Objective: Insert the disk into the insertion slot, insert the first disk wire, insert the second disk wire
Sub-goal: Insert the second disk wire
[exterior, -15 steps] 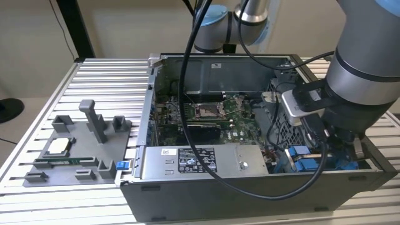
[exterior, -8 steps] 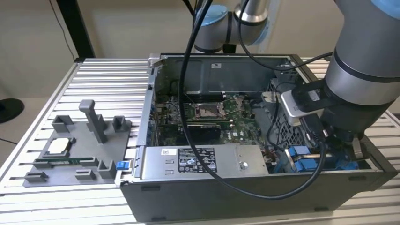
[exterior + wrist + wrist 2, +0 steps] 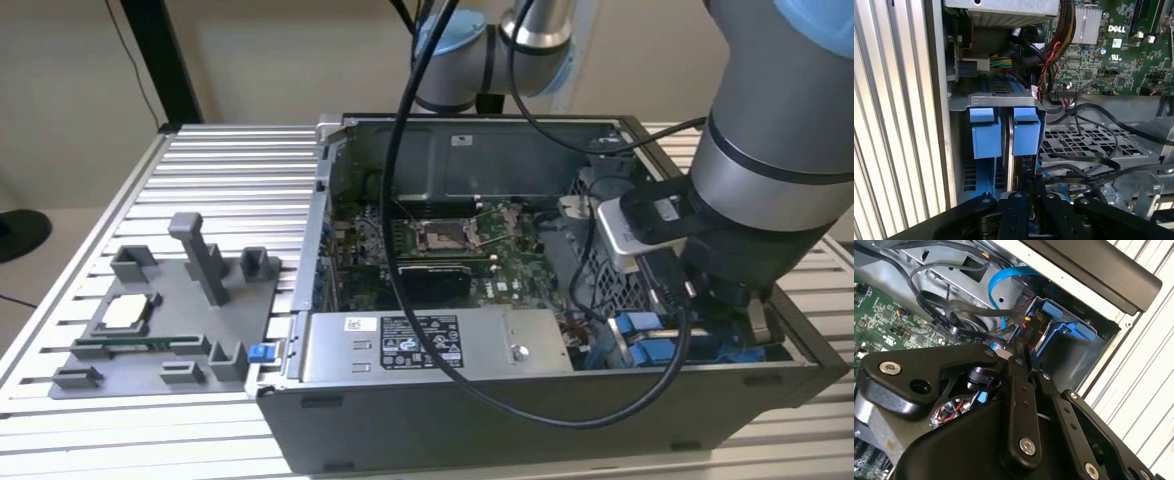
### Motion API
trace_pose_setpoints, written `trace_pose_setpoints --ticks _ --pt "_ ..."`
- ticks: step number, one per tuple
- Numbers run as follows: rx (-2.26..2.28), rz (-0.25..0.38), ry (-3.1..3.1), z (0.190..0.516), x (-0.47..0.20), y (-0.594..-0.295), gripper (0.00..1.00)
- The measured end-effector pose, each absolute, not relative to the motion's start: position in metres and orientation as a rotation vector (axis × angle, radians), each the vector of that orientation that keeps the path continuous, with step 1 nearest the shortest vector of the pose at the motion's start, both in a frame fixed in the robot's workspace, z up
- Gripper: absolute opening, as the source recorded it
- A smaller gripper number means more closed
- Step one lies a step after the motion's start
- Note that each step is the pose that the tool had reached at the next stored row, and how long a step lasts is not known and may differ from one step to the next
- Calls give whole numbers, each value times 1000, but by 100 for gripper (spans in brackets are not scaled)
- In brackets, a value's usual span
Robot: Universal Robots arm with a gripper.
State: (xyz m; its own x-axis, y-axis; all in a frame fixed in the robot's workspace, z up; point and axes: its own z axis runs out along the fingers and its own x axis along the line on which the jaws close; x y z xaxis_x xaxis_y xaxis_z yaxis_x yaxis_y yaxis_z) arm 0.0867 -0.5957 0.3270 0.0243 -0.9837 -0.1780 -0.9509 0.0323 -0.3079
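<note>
A grey parts tray (image 3: 160, 320) is sitting at nine o'clock on the ribbed metal table (image 3: 227, 170). The open computer case (image 3: 534, 420) is resting centre. At four o'clock, the claw (image 3: 1024, 192) is pinched shut beside the disk (image 3: 1010, 145), which is sitting in the slot (image 3: 1004, 102).

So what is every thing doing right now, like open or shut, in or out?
Computer case: side open, inside showing.
Disk: standing on edge in the insertion slot, between blue clips.
Insertion slot: holds the disk.
Gripper: down inside the case at the disk's connector end, fingertips pinched together.
Blue cable: looped above the bay.
Grey fixture: sitting on the table beside the case.
</note>
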Motion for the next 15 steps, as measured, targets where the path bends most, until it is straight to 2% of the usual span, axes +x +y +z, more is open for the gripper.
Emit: trace_pose_setpoints --ticks 5,6,10,15 --pt "-1966 -133 1976 325 87 -596 0" --pt "-1965 -133 1976 325 87 -596 100" --pt "-1965 -133 1977 327 87 -596 100" --pt "-1965 -133 1978 350 87 -596 100"
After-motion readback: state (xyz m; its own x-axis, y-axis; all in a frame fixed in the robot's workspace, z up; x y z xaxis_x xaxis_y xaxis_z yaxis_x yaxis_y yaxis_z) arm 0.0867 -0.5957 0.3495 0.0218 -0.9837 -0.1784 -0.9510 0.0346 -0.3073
